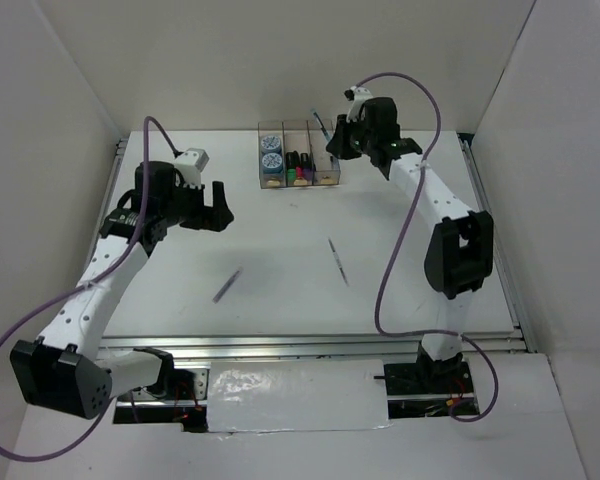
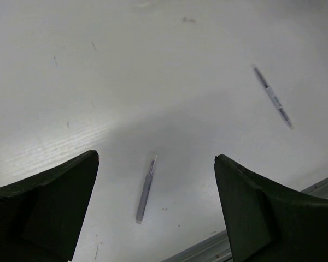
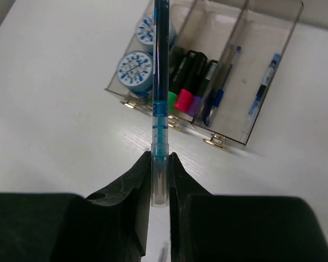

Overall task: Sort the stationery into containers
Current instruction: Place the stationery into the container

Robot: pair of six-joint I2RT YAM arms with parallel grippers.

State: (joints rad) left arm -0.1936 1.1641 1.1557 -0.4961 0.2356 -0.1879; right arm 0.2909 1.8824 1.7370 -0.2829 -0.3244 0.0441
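Three joined clear boxes (image 1: 313,183) stand at the back centre. The left box holds two tape rolls (image 3: 135,70), the middle box holds highlighters (image 3: 183,100) with green, pink and purple caps, and the right box (image 3: 273,22) holds blue pens (image 3: 264,90). My right gripper (image 3: 160,164) is shut on the end of a blue pen (image 3: 160,103), held upright-tilted just in front of the boxes; it also shows in the top view (image 1: 338,140). My left gripper (image 1: 212,205) is open and empty above the table. Two thin pens lie loose: one (image 2: 145,188) below the left gripper, one (image 2: 272,97) further right.
White walls enclose the table on three sides. A metal rail (image 1: 310,345) runs along the near edge. The loose pens lie mid-table in the top view, one on the left (image 1: 228,284) and one at the centre (image 1: 337,260).
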